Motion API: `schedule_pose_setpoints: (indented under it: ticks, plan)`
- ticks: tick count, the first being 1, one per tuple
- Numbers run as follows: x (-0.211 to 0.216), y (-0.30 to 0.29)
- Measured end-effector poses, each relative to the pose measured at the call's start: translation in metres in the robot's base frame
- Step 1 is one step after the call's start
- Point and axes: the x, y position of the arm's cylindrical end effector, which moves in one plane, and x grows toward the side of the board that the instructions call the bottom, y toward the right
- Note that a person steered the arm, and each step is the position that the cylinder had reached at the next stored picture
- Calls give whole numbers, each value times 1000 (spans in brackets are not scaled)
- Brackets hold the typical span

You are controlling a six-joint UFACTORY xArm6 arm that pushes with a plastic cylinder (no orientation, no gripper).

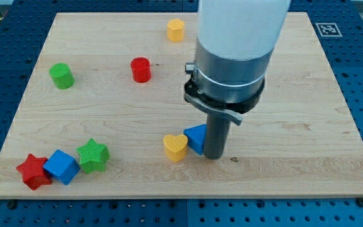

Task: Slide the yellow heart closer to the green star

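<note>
Standing near the view's bottom centre, my tip (pixel 214 156) rests on the board (pixel 295 94), just to the right of the blue triangle (pixel 196 137) and apparently touching it, though the rod hides that edge. The tool is a plain rod, so it has no jaws to spread or pinch; it holds nothing.

The yellow heart (pixel 175 147) sits just left of the blue triangle, touching it or very nearly so. The three lie in a row: heart, triangle, tip, from left to right.

The green star (pixel 93 155) is well apart from the heart, toward the view's bottom left. It touches the blue cube (pixel 61 166), which in turn touches the red star (pixel 34 171) at the far bottom left.

Elsewhere: the green cylinder (pixel 61 75) at upper left, the red cylinder (pixel 141 69) to its right, and a yellow block (pixel 176 29) near the top edge, its shape unclear at this size. All three stand alone.
</note>
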Motion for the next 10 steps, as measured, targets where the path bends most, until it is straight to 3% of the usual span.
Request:
schedule_pose_setpoints:
  ticks: [10]
  plan:
    - [8, -125]
